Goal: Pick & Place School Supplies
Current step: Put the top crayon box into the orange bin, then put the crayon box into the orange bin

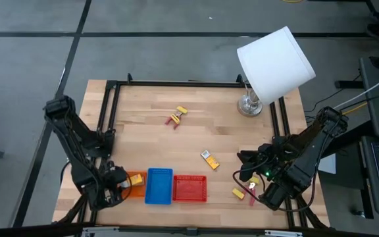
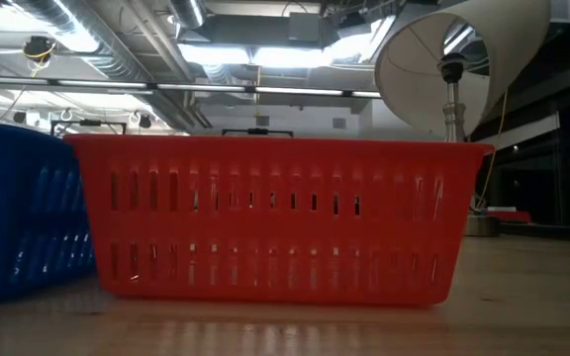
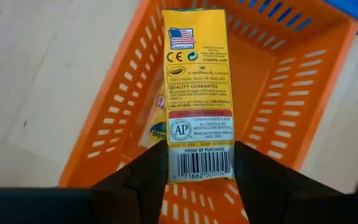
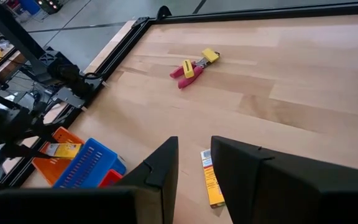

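Held nearly flat between the left pincer's (image 3: 201,180) fingers, over the orange tray (image 3: 303,93), the yellow crayon packet (image 3: 197,93) looks ready to drop once they spread wider.

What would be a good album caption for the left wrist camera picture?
Left gripper holds a yellow crayon box over the orange mesh tray.

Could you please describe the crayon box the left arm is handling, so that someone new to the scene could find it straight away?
Start at the row of three trays along the table's near edge and take the orange tray at the left end, beside the blue tray. Above it, the left gripper has a yellow crayon box between its fingers. Unlike the crayon box lying mid-table, this one is off the wood, barcode end in the gripper.
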Tool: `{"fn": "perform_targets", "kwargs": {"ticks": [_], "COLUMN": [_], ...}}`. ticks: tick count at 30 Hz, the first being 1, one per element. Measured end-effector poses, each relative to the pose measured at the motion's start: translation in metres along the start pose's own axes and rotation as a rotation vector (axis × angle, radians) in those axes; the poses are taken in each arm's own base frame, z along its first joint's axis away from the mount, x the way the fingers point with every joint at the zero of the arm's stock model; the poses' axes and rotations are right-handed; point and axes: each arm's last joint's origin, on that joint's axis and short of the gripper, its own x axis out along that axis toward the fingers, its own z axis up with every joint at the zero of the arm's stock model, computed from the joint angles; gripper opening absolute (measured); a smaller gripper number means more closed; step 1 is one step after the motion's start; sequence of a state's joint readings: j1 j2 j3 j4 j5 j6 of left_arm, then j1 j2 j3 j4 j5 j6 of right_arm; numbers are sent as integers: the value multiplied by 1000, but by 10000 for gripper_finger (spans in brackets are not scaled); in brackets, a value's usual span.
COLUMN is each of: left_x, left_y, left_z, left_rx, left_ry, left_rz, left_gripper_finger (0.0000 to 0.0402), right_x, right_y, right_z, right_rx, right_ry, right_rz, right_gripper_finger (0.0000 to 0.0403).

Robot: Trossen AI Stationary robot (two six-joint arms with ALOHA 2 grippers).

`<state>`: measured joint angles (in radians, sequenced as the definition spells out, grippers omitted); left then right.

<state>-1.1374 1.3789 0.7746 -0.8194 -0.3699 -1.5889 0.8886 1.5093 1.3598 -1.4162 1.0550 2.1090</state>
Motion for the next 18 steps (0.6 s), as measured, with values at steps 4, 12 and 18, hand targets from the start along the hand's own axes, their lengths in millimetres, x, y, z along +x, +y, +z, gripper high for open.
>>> {"fn": "perform_targets", "kwargs": {"ticks": [4,12,18], "left_x": [2,-3,-26], "left_y": [3,12,12], "left_z": [0,4,29], "left_rx": [8,66,148], "left_ry": [-36,-99,-322], "left_rz": [47,100,30], "left_gripper_finger": [191,212,210], "right_x": [0,0,2], "right_y": [1,4,4], "right_z": [-1,-2,-1], "right_rx": [13,45,43], "right_ry": [4,13,7], "right_rz": [6,22,19], "right_gripper_finger": [98,98,98]}}
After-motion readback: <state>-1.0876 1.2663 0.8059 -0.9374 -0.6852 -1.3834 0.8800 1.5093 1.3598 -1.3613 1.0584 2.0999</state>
